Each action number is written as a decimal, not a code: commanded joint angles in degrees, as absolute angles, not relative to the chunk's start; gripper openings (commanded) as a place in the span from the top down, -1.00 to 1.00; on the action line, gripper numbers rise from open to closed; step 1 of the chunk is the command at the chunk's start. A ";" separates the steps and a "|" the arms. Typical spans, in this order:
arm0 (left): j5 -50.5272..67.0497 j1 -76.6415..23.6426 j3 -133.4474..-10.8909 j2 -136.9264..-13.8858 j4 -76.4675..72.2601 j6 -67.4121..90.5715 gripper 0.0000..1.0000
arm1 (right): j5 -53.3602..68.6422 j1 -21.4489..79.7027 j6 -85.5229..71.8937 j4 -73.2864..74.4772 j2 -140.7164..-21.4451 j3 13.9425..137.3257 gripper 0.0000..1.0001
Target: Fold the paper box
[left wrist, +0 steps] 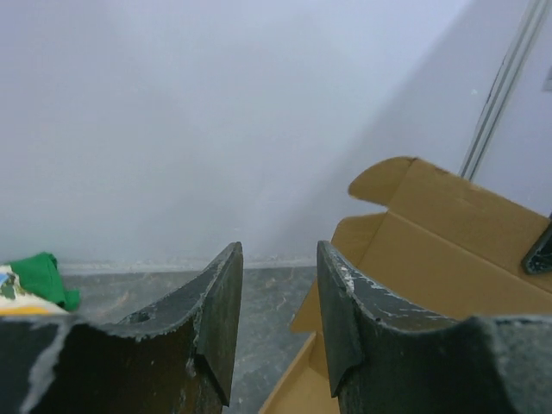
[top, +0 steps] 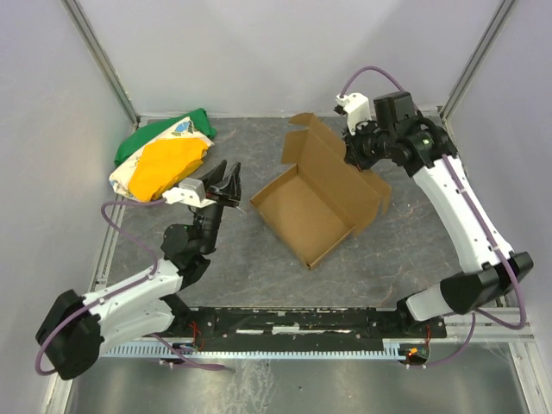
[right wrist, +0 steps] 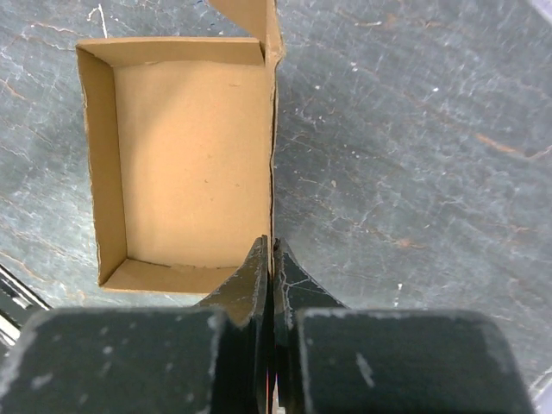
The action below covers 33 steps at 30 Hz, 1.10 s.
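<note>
paper box (top: 302, 211): mid-table, tray formed, lid flap up | right gripper (right wrist: 271, 263): clamped on the lid flap's edge | left gripper (top: 227, 179): jaws apart, empty, just left | handling: probably light, thin, buckles easily; pinch walls near creases

Sitting just left of the left claw (top: 229, 175) and a bit farther back: a rumpled cloth bundle (top: 162, 157), green, yellow and white, shoved into the far corner of the counter (top: 259, 269). Only a green, white and yellow scrap of it peeking in at the far left from that claw's own camera. Dark grey mottled counter, pretty scuffed-looking under the right claw (right wrist: 272, 247). Plain white walls (top: 259, 52) beyond both claws, with metal frame posts (top: 102, 56) in the corners. Black rail (top: 293, 321) well behind them along the near edge.
</note>
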<state>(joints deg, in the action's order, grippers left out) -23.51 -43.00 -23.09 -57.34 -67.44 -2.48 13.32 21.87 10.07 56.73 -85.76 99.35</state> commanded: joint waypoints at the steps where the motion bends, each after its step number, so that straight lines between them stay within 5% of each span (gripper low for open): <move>1: -27.55 -43.24 -24.82 -52.32 -45.28 8.06 0.09 | 13.84 23.52 16.87 51.27 -80.21 97.27 0.96; 17: -54.48 -40.87 -27.40 -62.11 -34.21 23.69 0.24 | 4.73 30.62 27.76 57.98 -81.19 94.87 0.97; 33: -16.76 -33.05 -35.92 -71.63 -34.69 37.40 0.35 | 11.73 32.72 30.89 48.64 -74.88 83.04 0.97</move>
